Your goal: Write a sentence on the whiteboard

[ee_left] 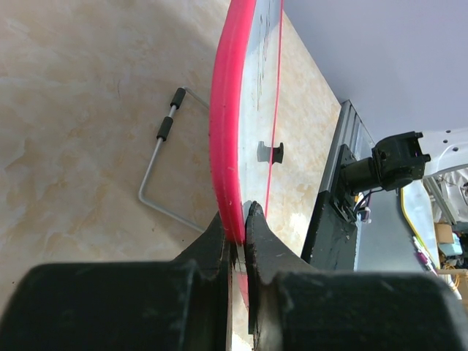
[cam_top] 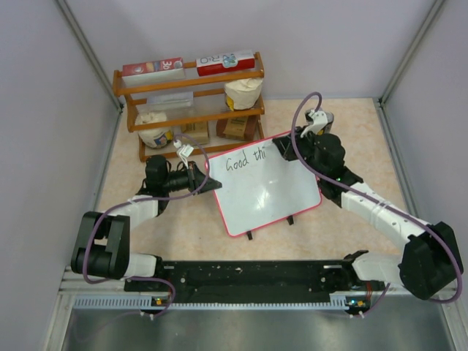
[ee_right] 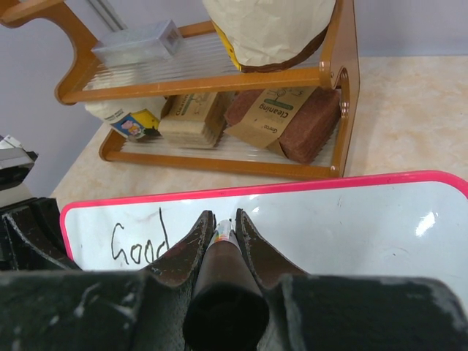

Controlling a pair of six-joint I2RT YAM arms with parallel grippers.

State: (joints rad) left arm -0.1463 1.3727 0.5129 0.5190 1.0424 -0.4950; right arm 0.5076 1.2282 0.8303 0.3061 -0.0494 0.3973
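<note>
The whiteboard (cam_top: 270, 191) with its red-pink frame stands tilted at mid table. The sentence (cam_top: 245, 160) reads "Good thi" in black along its top. My left gripper (cam_top: 209, 180) is shut on the board's left edge; in the left wrist view its fingertips (ee_left: 235, 219) pinch the red frame (ee_left: 225, 124). My right gripper (cam_top: 282, 151) is at the board's top, shut on a dark marker (ee_right: 224, 256) that points down at the white surface (ee_right: 344, 227), just right of "thi". The marker's tip is hidden between the fingers.
A wooden three-tier rack (cam_top: 190, 102) with boxes, bags and jars stands right behind the board (ee_right: 219, 157). Two black clip feet (cam_top: 252, 235) stick out at the board's near edge. A bent wire stand (ee_left: 157, 172) lies on the table behind the board.
</note>
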